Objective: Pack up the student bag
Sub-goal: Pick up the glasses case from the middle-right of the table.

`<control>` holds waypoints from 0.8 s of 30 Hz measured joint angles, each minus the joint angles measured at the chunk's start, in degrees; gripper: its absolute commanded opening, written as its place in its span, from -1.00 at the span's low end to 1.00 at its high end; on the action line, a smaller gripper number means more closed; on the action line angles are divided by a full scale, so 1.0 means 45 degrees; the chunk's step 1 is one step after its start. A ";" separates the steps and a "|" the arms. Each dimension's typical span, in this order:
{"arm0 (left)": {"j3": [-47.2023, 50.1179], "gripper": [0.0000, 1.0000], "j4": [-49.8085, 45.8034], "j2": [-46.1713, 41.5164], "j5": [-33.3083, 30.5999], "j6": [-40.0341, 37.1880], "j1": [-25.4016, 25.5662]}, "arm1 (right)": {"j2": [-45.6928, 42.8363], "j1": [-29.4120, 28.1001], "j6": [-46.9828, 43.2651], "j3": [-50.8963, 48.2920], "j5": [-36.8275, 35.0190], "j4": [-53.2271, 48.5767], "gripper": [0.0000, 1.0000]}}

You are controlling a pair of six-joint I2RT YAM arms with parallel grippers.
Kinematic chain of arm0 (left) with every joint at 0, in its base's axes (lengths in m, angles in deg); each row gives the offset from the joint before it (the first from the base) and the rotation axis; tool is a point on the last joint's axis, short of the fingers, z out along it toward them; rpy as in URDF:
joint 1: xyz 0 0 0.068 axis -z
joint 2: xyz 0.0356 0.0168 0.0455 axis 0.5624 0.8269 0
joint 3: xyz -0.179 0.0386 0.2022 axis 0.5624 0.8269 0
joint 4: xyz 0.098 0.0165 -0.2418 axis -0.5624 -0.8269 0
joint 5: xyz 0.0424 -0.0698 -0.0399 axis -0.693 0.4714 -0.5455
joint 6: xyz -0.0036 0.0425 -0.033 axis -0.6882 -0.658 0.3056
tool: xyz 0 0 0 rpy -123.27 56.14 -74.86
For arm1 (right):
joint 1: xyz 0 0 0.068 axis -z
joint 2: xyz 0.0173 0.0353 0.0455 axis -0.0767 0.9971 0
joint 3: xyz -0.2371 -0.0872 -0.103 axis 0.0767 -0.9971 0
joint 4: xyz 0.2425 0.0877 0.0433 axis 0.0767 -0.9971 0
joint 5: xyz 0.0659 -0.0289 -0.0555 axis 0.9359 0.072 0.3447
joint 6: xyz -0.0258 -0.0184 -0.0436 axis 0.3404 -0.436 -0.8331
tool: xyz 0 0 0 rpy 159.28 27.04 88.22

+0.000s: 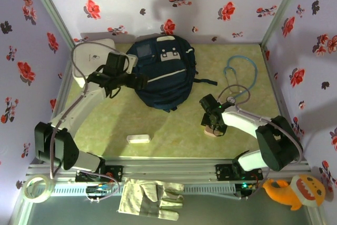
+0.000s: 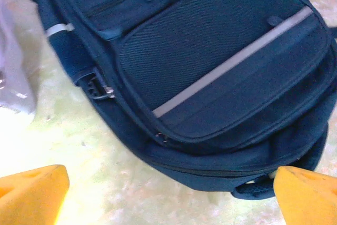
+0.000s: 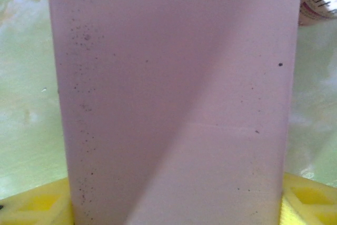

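Student bag (image 1: pixel 163 75) at 12 o'clock; left gripper (image 1: pixel 143 81) at its 9 o'clock edge. Right gripper (image 1: pixel 213 125) over pink block (image 1: pixel 211 132), 4 o'clock. Stethoscope (image 1: pixel 241 75) 2 o'clock.

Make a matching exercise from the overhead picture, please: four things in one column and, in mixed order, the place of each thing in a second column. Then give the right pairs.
Things
1. backpack
2. stethoscope
3. glove
4. roll of tape

Places
A. off the table, at the near left corner
B. on the table, far middle
C. on the table, far right part
D. off the table, at the middle of the near edge

Pairs: 1-B, 2-C, 3-D, 4-A
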 measured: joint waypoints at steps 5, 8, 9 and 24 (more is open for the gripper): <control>-0.0675 0.80 -0.0155 0.1219 0.0112 -0.1418 0.1098 | -0.0884 0.0000 -0.0019 -0.0131 -0.0151 0.0136 0.25; -0.1205 0.63 -0.0238 0.2215 0.0141 -0.2399 0.1647 | -0.1763 0.0000 -0.0146 -0.0136 -0.0287 0.0267 0.24; -0.1399 0.59 -0.0291 0.2545 0.0141 -0.2705 0.1797 | -0.2030 0.0000 -0.0170 -0.0136 -0.0321 0.0321 0.24; -0.5693 0.08 -0.1409 0.7393 0.0131 -0.6232 0.2467 | -0.3167 0.0005 -0.0491 -0.0136 -0.0398 0.0947 0.24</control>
